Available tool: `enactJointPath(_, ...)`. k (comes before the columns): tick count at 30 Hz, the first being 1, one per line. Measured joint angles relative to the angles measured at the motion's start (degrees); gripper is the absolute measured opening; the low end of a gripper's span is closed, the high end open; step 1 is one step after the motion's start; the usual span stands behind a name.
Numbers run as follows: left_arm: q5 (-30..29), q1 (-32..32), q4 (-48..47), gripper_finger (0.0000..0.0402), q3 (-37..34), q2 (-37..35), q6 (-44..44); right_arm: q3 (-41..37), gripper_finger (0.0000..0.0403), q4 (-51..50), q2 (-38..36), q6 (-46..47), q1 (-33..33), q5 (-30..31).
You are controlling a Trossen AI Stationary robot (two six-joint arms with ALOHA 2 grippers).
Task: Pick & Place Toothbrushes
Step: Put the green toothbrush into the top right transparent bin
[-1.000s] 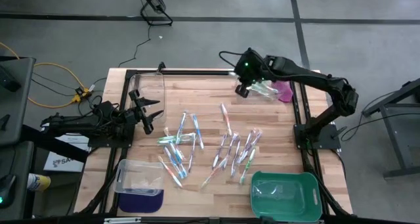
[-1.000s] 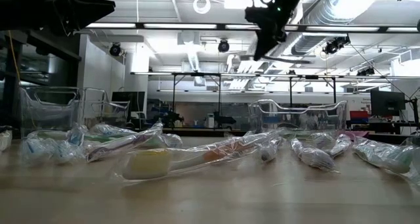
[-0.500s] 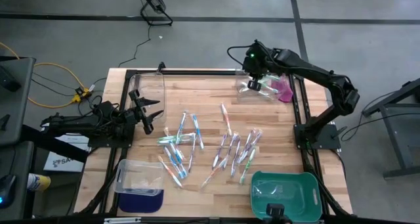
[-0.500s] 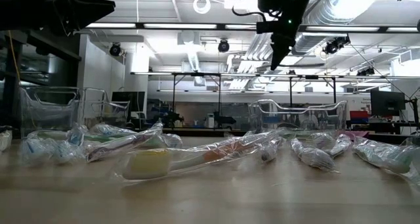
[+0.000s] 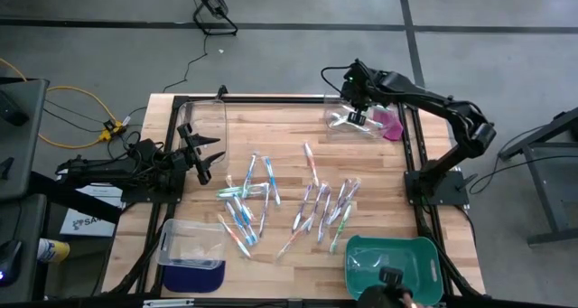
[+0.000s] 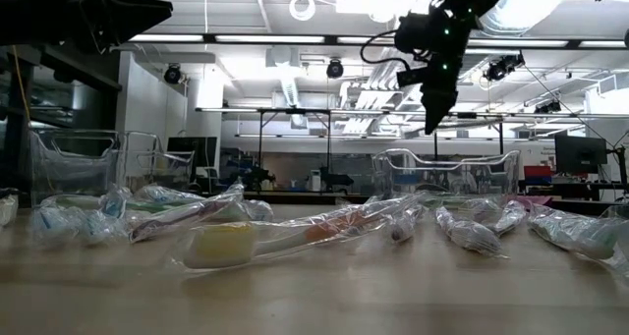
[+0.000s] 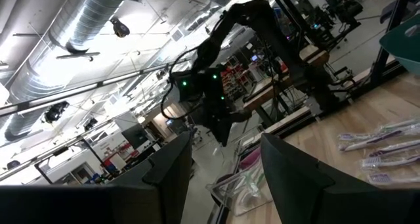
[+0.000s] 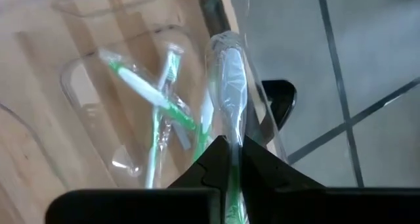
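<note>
Two dark fingers of the left gripper stood apart at the frame's bottom. Beyond them, the right arm hung over a clear bin holding green toothbrushes. Wrapped toothbrushes lay on the wooden desk.

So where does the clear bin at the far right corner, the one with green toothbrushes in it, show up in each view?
High: clear bin at the table's far right corner, under the right hand.
Low: right of centre, at the far edge, below that hand.
Left wrist: low centre, partly hidden between the fingers.
Right wrist: fills the left half, beyond the wrapped toothbrush the hand holds.
Shared landmark: the right hand above it.
</note>
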Motion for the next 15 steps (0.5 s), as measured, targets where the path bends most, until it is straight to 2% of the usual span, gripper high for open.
enactJointPath(11, -0.49, -0.02, -0.85, 0.0177, 0.0, 0.0, 0.0, -1.35, 0.005, 1.92, 0.0, 0.91, 0.02, 0.61)
enactJointPath(15, -1.19, -0.02, -1.11, 0.0177, 0.0, 0.01, 0.0, -1.35, 0.0063, 2.31, -0.01, 3.42, 1.0, 3.69)
